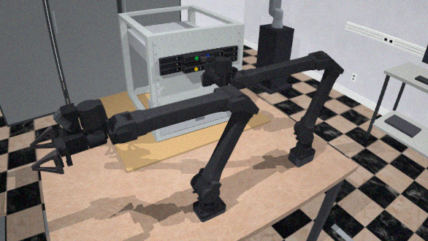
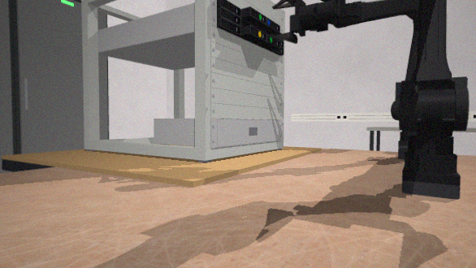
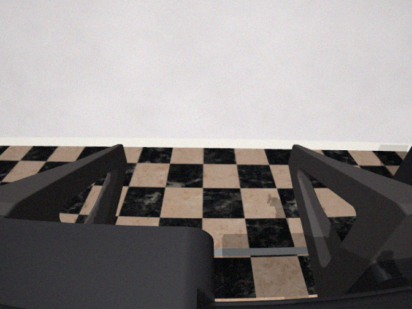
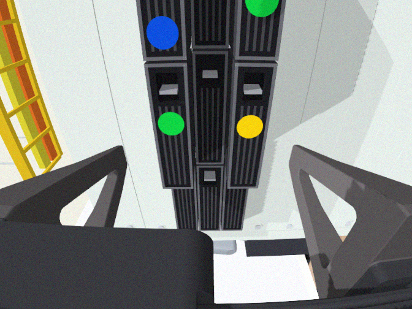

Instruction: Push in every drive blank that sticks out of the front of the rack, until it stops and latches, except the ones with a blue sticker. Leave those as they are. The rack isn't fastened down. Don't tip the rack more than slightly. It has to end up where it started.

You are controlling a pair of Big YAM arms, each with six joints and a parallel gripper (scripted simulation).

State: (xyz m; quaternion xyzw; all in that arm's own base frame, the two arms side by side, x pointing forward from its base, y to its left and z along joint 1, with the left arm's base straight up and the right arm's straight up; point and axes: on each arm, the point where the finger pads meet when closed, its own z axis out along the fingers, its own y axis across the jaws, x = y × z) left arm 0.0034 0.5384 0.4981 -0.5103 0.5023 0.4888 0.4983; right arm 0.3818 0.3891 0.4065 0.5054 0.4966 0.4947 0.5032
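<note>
The pale rack (image 1: 197, 39) (image 2: 244, 103) (image 4: 292, 40) stands upright. Its black blanks run lengthwise up the right wrist view. In the outer rows the blue-stickered blank (image 4: 162, 6), a green-stickered blank (image 4: 174, 159), the yellow-stickered blank (image 4: 244, 162) and another green-stickered blank (image 4: 257, 36) stand proud of the end blanks (image 4: 186, 209). The middle-row blank (image 4: 209, 133) sits farther back. My right gripper (image 2: 279, 22) (image 4: 208, 154) is open and empty close before these blanks; contact cannot be told. My left gripper (image 1: 33, 157) (image 3: 207, 153) is open and empty, far from the rack, pointing away beyond the table.
The rack stands on a thin yellowish board (image 1: 131, 165) (image 2: 191, 183) on the wooden table (image 1: 88, 179) (image 2: 227, 239). My left forearm (image 1: 175, 109) crosses before the rack in the top view. A yellow ladder-like frame (image 4: 33, 133) shows beyond the rack in the right wrist view.
</note>
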